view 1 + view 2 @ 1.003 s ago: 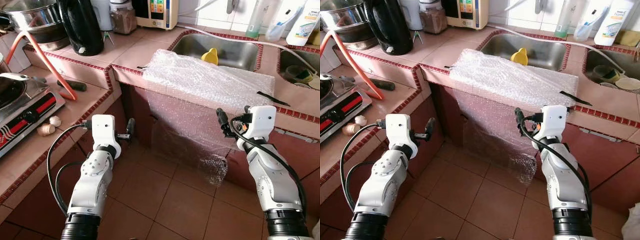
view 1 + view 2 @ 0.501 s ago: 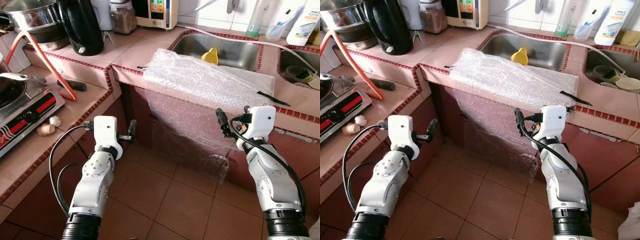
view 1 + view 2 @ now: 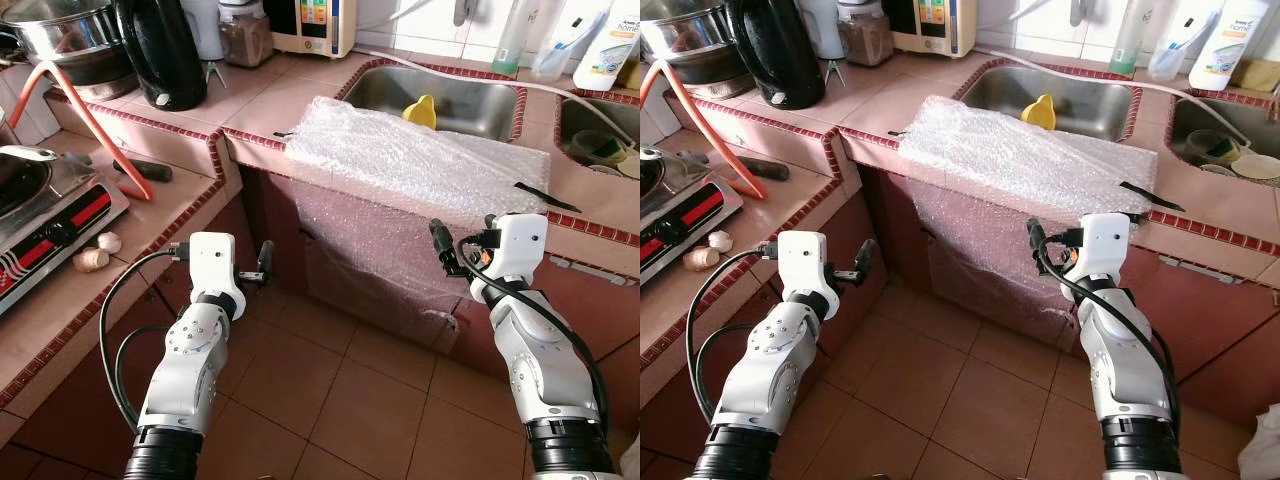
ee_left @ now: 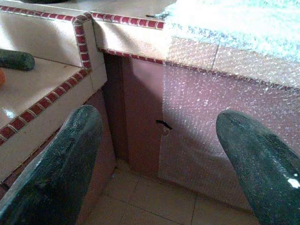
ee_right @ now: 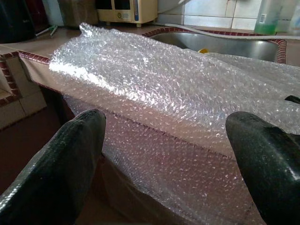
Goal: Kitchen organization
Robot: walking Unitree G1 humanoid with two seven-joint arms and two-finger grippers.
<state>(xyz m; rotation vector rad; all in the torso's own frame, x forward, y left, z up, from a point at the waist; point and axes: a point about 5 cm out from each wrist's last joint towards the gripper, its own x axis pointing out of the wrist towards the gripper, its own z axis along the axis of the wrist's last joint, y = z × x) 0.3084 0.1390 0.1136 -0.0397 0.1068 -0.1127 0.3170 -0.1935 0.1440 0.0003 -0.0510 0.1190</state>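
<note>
A sheet of bubble wrap (image 3: 410,160) lies across the tiled counter (image 3: 250,105) in front of the sink (image 3: 372,92), and its front part hangs down over the cabinet face. My left gripper (image 3: 262,262) is open, held low to the left of the hanging wrap and facing the cabinet corner (image 4: 126,108). My right gripper (image 3: 440,245) is open too, just in front of the wrap's draped edge (image 5: 154,89), at counter height. Neither gripper has anything between its fingers.
A yellow item (image 3: 421,110) sits in the sink. A black kettle (image 3: 160,50), a steel pot (image 3: 60,35) and an orange hose (image 3: 95,125) stand on the left counter, by a stove (image 3: 55,220) and garlic (image 3: 92,260). Bottles (image 3: 610,45) line the back right. Tiled floor (image 3: 330,400) lies below.
The hanging lower end of the bubble wrap now reaches less far down the cabinet front than before. Both arms have barely moved.
</note>
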